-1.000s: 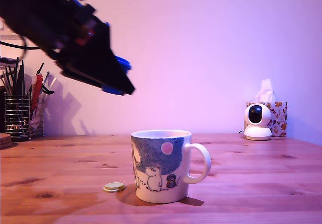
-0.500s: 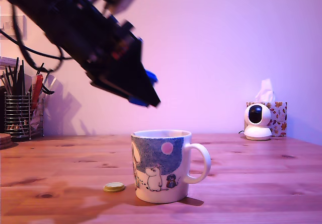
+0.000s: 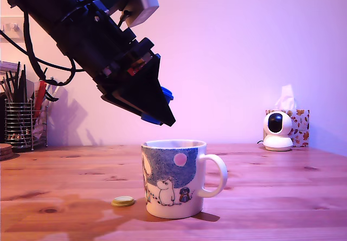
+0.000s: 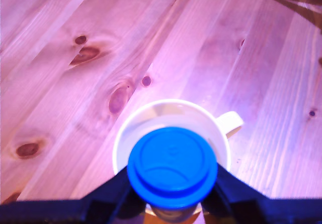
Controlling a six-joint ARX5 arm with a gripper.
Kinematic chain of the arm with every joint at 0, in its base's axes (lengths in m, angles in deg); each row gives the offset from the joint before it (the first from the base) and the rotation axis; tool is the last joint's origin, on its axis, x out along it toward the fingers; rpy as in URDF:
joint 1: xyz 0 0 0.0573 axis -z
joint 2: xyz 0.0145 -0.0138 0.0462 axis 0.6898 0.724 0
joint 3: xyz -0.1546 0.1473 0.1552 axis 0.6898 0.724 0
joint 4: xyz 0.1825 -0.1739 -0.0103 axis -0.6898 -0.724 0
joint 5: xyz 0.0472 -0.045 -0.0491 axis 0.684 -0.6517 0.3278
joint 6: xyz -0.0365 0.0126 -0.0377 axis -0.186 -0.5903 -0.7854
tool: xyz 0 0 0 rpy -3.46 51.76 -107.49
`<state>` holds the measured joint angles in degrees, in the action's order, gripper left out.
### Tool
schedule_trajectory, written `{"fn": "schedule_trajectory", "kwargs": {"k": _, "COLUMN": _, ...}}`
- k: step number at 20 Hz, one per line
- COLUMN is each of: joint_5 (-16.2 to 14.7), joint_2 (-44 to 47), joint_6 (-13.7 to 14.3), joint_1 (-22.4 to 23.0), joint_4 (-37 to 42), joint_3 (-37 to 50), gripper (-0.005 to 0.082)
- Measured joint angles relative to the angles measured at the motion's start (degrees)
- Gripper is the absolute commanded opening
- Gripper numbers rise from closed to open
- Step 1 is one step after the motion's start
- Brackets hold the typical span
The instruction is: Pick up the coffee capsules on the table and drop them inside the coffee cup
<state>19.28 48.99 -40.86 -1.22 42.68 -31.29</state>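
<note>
gripper [image 4: 171,204] pinching blue capsule [image 4: 172,166] above white mug [image 4: 126,138] | release pending | gold-topped capsule [image 3: 123,201] on table [image 3: 282,197] beside mug, unpicked

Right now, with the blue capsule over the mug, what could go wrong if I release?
The blue capsule sits toward the near rim of the coffee cup in the wrist view, so it might clip the rim and bounce out. The tool hangs just above, adding little bounce. A pale-topped capsule remains on the table.
</note>
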Motion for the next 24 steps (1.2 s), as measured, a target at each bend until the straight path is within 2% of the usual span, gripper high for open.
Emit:
{"fn": "schedule_trajectory", "kwargs": {"k": 17, "joint_5": 0.0, "joint_2": 3.7, "joint_6": 0.0, "joint_1": 1.3, "joint_4": 1.2, "joint_3": -1.7, "gripper": 0.0161}}
{"fn": "schedule_trajectory", "kwargs": {"k": 24, "joint_5": 0.0, "joint_2": 3.7, "joint_6": -1.4, "joint_1": 1.3, "joint_4": -0.1, "joint_3": -1.8, "gripper": 0.0173}}
